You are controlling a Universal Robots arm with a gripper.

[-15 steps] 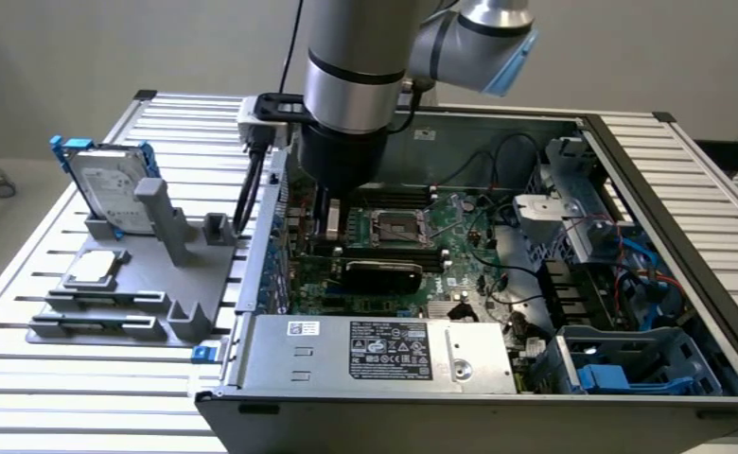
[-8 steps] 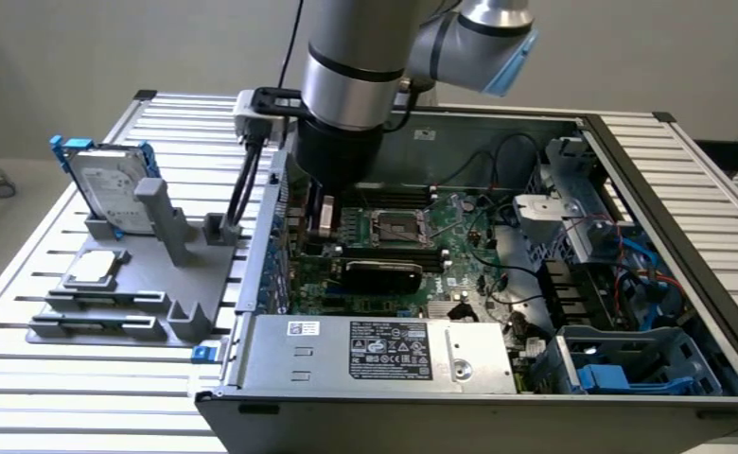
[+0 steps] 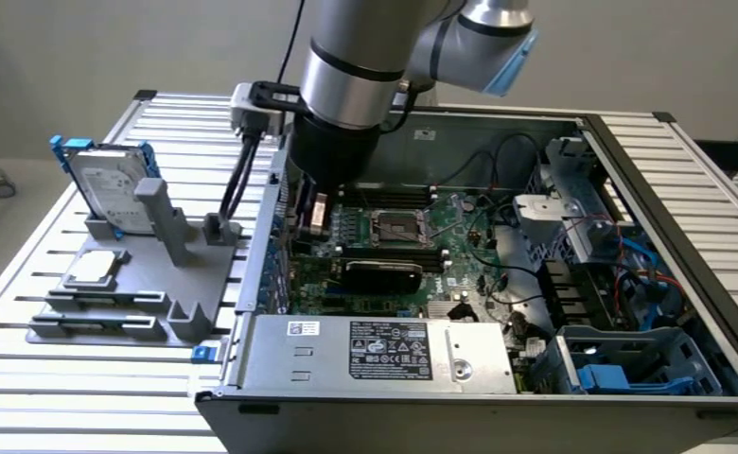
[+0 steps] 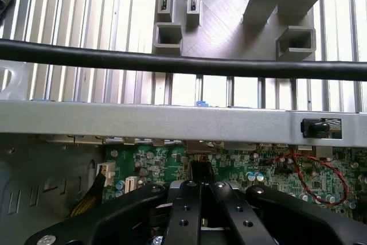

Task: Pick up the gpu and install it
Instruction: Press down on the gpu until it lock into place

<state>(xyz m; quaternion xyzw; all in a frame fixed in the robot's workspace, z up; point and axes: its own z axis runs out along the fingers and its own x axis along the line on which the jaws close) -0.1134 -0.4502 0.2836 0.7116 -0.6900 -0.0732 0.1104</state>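
Sitting just behind the power supply (image 3: 395,350), the gpu (image 3: 382,274) is resting on the motherboard (image 3: 451,222) with its glossy black cover showing; whether it is seated is hard to tell. The gripper (image 3: 320,219) is hanging at its ten o'clock, apart from it, fingers (image 4: 186,210) pressed together on nothing. Working this tight to the case wall (image 4: 172,120), it is risking snagging the black cable (image 4: 172,64).

Gpu (image 3: 382,275) inside the open case (image 3: 672,180), hard drive (image 3: 107,184) on the stand (image 3: 154,284) at the exterior view's left.
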